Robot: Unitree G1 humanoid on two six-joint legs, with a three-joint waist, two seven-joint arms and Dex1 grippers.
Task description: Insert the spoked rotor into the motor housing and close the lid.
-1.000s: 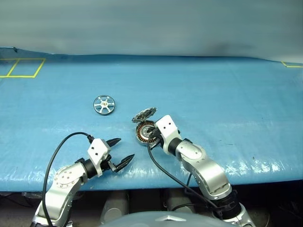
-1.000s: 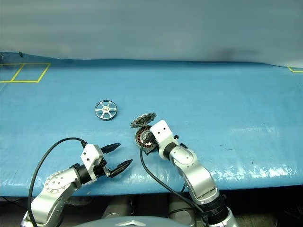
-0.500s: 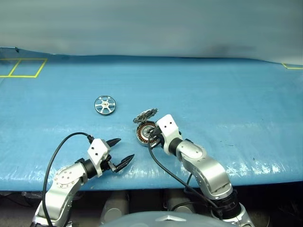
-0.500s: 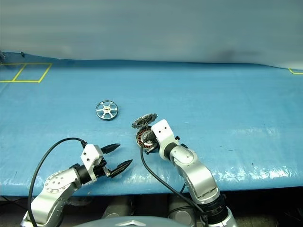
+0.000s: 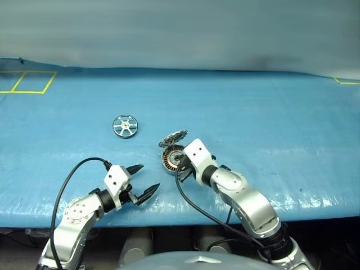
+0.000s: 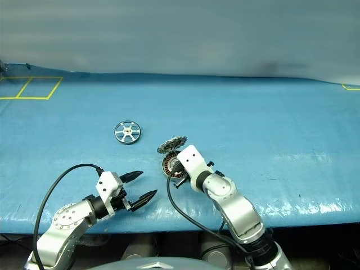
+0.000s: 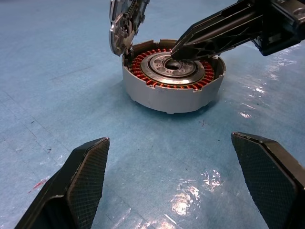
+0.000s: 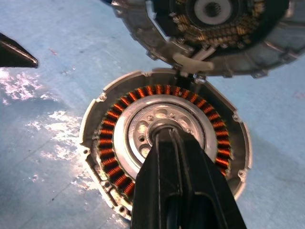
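- The motor housing (image 5: 173, 158) sits on the blue table cover (image 5: 270, 118), open, its copper windings and silver bearing exposed, so the cavity is free to take a part.
- The lid (image 5: 172, 137) stands tilted up from the housing's far rim, joined there; raised like this it leaves the opening clear.
- The right gripper (image 7: 178, 49) has its fingers pressed together, holding nothing, the tips at the housing's central bearing; whether they touch it I cannot tell. My guess is that it steadies the housing.
- The spoked rotor (image 5: 124, 125) lies flat on the cover, well apart from the housing, to its left and farther back, not yet inserted.
- The left gripper (image 5: 145, 181) hovers near the housing's left, closer to the table edge, fingers spread wide and empty, probably ready for the rotor.
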